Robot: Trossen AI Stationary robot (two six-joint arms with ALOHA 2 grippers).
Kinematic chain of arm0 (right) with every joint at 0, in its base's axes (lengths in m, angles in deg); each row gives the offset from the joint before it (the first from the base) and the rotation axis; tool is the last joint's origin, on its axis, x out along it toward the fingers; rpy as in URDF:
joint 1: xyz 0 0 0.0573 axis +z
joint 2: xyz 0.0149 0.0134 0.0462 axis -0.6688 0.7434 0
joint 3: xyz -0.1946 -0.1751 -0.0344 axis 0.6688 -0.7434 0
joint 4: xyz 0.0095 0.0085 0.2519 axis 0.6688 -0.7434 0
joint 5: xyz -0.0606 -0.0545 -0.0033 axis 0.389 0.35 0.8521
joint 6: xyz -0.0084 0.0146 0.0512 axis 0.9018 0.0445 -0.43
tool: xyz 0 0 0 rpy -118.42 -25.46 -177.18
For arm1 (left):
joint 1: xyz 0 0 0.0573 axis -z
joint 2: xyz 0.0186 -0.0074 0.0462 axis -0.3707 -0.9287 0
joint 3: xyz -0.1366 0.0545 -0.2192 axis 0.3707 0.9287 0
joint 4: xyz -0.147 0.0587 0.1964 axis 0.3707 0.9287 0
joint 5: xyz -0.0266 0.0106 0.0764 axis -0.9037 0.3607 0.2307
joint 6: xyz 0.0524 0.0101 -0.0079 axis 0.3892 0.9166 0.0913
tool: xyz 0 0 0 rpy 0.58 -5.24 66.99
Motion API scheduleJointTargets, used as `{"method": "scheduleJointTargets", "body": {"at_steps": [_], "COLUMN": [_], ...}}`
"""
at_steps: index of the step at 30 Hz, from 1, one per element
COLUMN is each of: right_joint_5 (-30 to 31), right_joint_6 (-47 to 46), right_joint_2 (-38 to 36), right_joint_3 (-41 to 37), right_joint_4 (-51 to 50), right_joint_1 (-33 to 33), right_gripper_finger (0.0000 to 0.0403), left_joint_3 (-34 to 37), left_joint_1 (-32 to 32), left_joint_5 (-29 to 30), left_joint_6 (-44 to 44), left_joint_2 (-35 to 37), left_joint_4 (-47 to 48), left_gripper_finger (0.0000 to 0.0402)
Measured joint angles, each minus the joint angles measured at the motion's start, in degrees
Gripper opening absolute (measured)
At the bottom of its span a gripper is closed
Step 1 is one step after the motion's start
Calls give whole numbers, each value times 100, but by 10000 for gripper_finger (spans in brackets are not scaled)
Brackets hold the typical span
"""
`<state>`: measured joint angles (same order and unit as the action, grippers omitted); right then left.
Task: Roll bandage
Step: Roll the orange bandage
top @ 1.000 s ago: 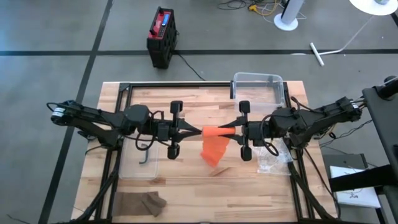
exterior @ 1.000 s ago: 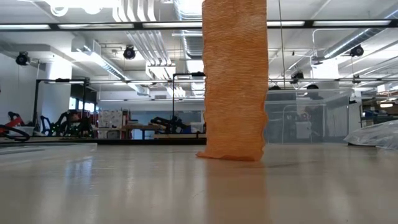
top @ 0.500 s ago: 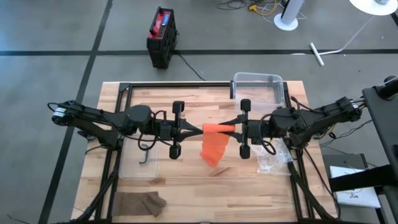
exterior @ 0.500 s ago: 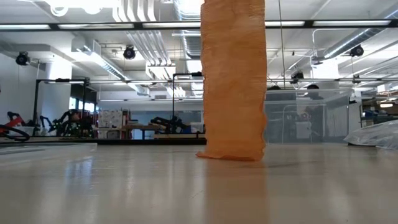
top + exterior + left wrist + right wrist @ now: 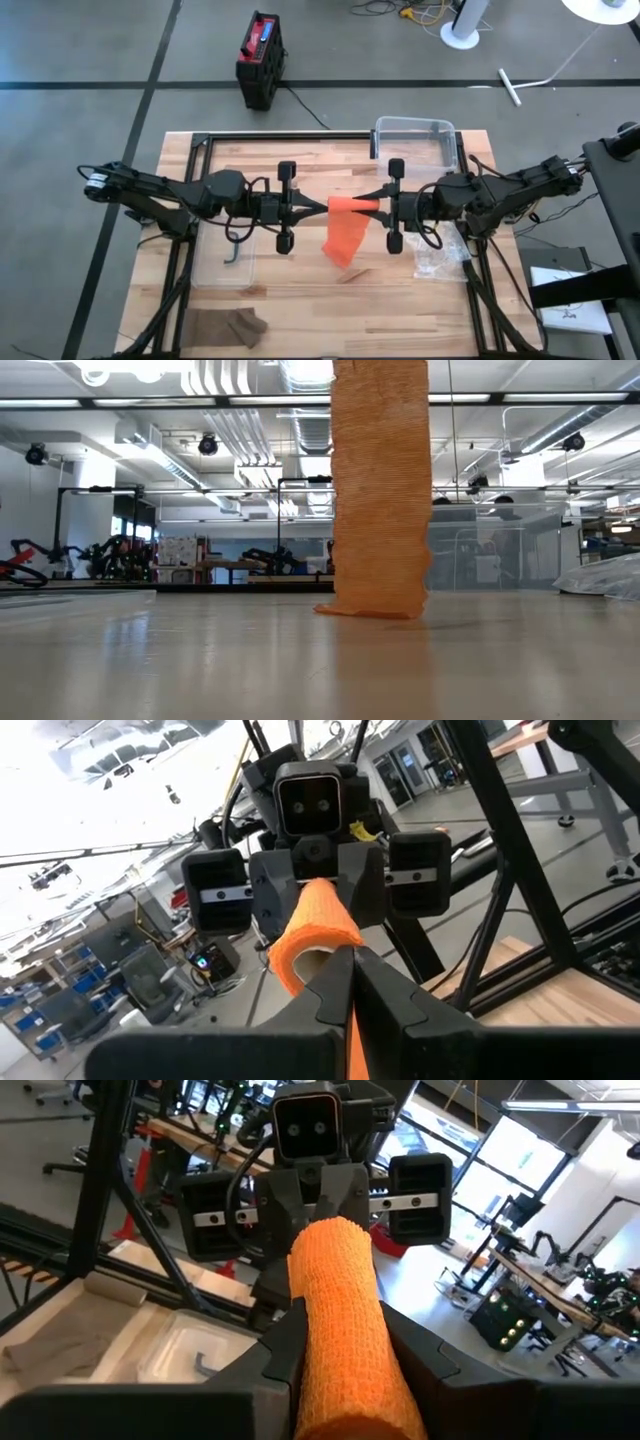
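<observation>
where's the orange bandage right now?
High view: the orange bandage is held above mid-table between the left gripper and right gripper, its loose tail hanging down to the tabletop.

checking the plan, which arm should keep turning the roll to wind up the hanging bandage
Right, probably: the right gripper clamps the orange roll around its body, while the left gripper, shut, only pinches its end.

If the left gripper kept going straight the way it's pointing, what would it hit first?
The rolled part of the orange bandage it is already shut on; straight beyond that, the right gripper facing it, gripping the roll's far end.
</observation>
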<state>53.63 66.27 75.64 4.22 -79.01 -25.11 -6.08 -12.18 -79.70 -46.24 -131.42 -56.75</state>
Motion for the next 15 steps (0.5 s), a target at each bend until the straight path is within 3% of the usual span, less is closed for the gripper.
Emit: {"method": "scheduleJointTargets", "body": {"at_steps": [15], "right_joint_5": [-331], "right_joint_6": [16], "right_joint_2": [-15], "right_joint_3": [0], "right_joint_4": [-51], "right_joint_1": [2], "right_gripper_finger": [84], "left_joint_3": [0], "left_joint_1": [-11], "left_joint_5": [-278], "left_joint_6": [-191], "left_joint_2": [22], "left_joint_4": [-4], "left_gripper_finger": [1]}}
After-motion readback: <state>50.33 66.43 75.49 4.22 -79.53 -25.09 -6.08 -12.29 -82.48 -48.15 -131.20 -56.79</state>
